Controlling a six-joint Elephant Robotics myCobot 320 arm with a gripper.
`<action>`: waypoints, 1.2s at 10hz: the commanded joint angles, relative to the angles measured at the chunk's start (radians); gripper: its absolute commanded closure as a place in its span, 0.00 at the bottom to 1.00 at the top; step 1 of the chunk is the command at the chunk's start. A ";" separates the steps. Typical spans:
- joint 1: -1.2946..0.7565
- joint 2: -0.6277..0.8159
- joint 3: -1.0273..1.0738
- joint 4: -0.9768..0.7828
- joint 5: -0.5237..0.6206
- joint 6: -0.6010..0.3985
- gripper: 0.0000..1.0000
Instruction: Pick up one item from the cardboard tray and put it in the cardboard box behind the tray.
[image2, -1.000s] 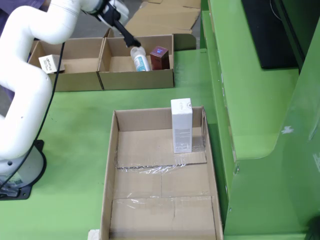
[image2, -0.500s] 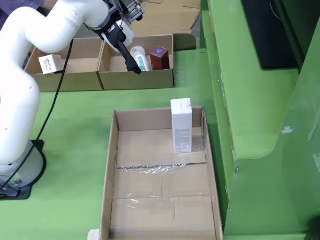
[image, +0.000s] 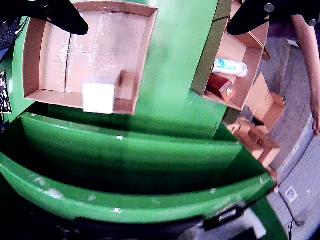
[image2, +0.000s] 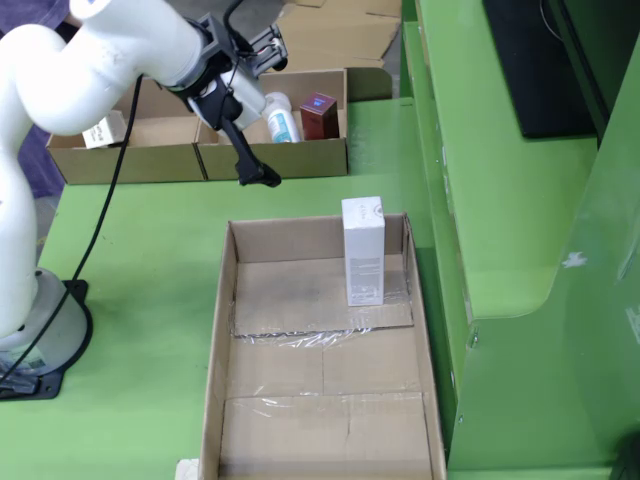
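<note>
Wrist view: the claw (image: 155, 17) is spread wide, its two dark fingers (image: 60, 15) at the upper corners of the picture with nothing between them. Below the left finger lies the tray (image: 145, 55), and a white carton (image: 100, 96) stands against the tray's near wall. To the right of the tray, across a strip of green table (image: 175, 75), is the box (image: 245, 85), holding a white bottle (image: 230, 66) and a dark red carton (image: 221, 86) side by side. Fixed view: the arm (image2: 120, 45) reaches over the table (image2: 150, 260), and the claw (image2: 255, 178) hangs empty between the box (image2: 275, 157) and the tray (image2: 215, 330), just in front of the box's front wall and above the tray's far left corner. The bottle (image2: 281, 117) and the red carton (image2: 319, 115) rest inside the box; a second box (image2: 130, 160) to its left holds a small white pack (image2: 98, 131). The white carton (image2: 363, 250) stands upright at the tray's far right corner, untouched. Judgement: this carton is the only item in the tray and awaits pickup; approach, grasp, lift and transfer to the box all remain for this item.
</note>
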 joint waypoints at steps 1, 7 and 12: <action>-0.290 0.944 -1.400 0.052 0.029 -0.029 0.00; -0.382 0.967 -1.493 0.128 0.050 -0.087 0.00; -0.382 0.967 -1.493 0.128 0.050 -0.087 0.00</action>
